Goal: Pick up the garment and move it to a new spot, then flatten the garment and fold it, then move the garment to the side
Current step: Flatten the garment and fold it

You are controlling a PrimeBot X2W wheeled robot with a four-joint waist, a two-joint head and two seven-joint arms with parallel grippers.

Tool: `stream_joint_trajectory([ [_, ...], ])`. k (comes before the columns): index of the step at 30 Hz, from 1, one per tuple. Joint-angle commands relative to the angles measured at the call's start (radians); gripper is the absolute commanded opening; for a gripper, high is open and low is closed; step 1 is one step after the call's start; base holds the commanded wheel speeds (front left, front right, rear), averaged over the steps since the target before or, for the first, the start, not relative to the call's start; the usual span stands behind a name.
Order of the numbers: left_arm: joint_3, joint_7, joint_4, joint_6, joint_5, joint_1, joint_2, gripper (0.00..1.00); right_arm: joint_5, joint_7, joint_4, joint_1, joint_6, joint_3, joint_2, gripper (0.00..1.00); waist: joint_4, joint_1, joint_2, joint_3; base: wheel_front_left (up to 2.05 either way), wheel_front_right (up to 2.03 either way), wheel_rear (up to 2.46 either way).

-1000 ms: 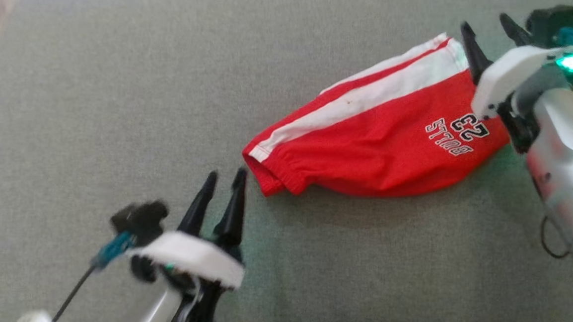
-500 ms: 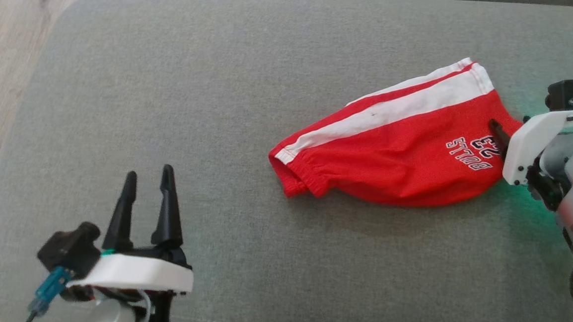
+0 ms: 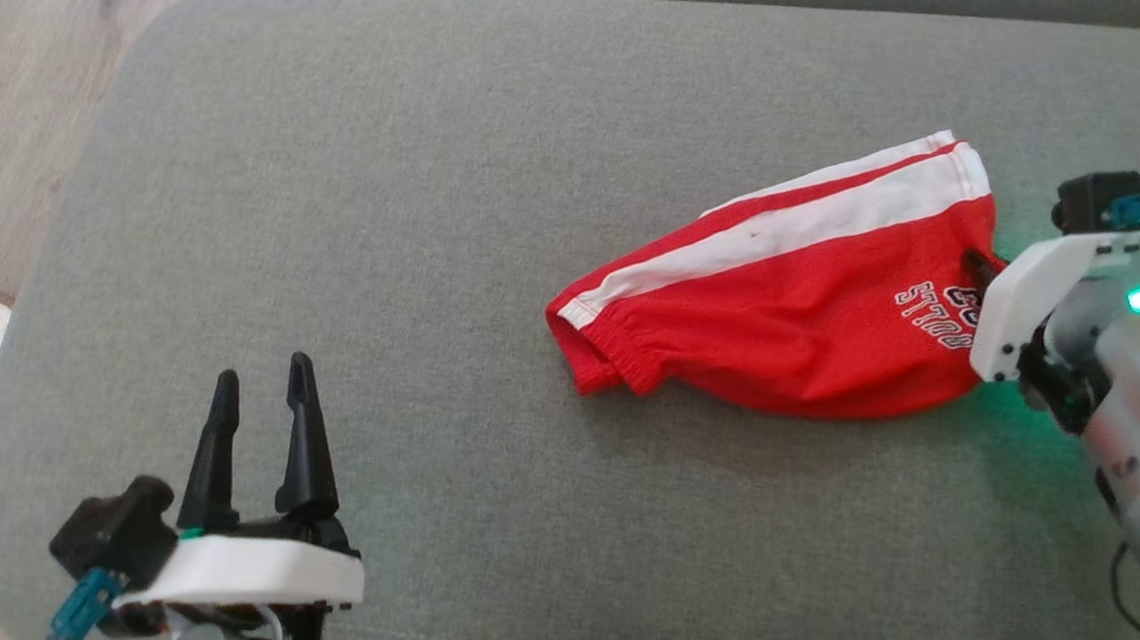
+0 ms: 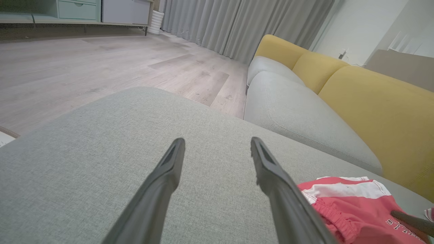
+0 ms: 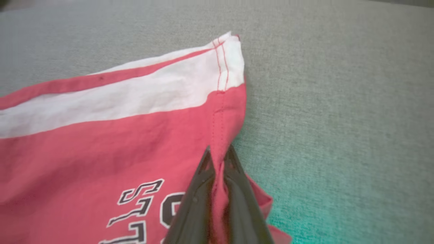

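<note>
Between the right fingers (image 5: 198,189) lies the garment (image 5: 118,128), hem pinched.

Left gripper (image 3: 262,368), long dark fingers: parted, empty, pointing forward. Right gripper (image 5: 218,150): fingers pinched together on red-and-white cloth shorts (image 3: 778,317).

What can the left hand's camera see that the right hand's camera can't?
Left wrist view: the wooden floor, grey curtains, a yellow sofa back, and the left gripper with its jaws wide apart above the grey cushion.
Right wrist view: up close, the right gripper with jaws pinched shut on the hem of the red shorts, and the red stitching at the end of the white stripe.
Both share: the shorts with their letters, lying on that cushion.
</note>
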Motion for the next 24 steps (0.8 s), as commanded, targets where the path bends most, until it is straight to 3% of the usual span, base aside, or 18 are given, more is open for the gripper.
stream_joint_trajectory([
  [1,0.045,-0.012,-0.033,0.008,0.013,-0.015,0.034,1.00,0.004,-0.037,-0.014,0.005,0.007,0.016,0.010,0.00,-0.011,0.0000,-0.0001,-0.014,0.00,0.00,0.00],
  [15,0.033,-0.023,-0.061,0.015,0.020,0.060,0.043,1.00,0.051,-0.267,-0.071,0.151,0.007,-0.011,0.090,0.00,-0.176,0.0000,-0.0001,-0.135,0.00,0.00,0.00],
  [24,0.039,-0.028,-0.084,0.027,0.028,0.078,0.049,1.00,0.039,-0.314,-0.119,0.250,0.007,-0.068,0.115,0.00,-0.233,0.0000,-0.0001,-0.140,0.00,0.00,0.00],
])
